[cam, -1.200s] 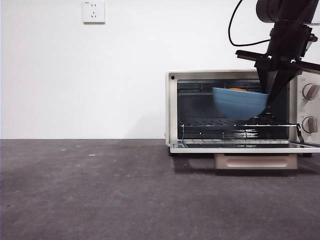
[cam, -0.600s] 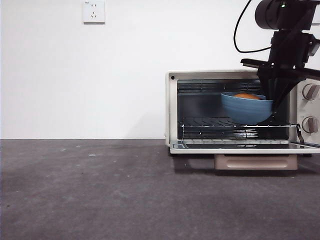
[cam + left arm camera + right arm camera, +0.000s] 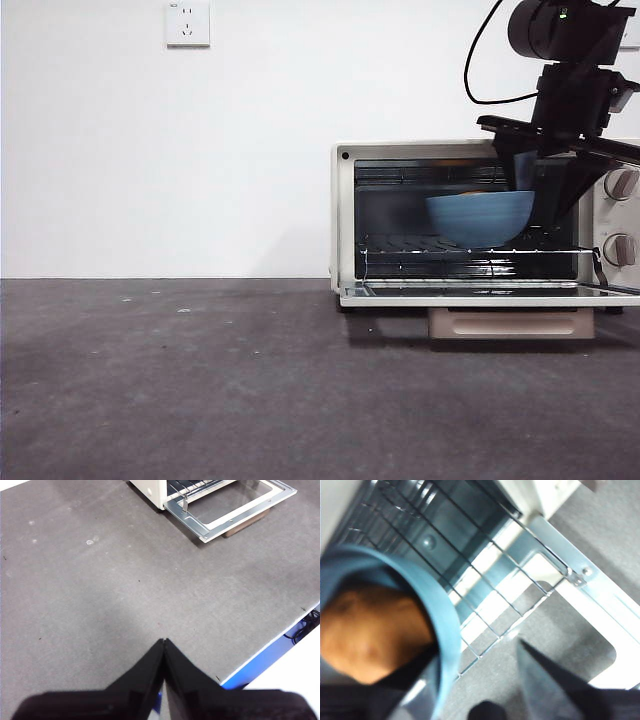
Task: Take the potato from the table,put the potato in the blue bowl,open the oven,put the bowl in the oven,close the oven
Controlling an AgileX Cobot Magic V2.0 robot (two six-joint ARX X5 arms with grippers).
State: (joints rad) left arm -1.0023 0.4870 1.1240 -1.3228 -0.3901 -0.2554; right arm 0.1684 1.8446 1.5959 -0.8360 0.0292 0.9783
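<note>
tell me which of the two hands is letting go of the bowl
The right hand: it is letting go of the blue bowl, setting it with the potato on the oven rack. The left hand hangs shut over bare table.

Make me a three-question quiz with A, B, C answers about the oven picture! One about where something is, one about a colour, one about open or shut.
1. Where is the orange-brown potato?
A. in the bowl
B. on the table
C. on the oven

2. What colour is the round ridged bowl?
A. red
B. blue
C. green

3. The cream-white toaster oven has its door:
A. shut
B. missing
C. folded down open

Answers: 1 A, it sits inside the rim. 2 B, matte blue sides. 3 C, the glass door lies flat; the right end effector is letting go of the bowl inside the oven.
</note>
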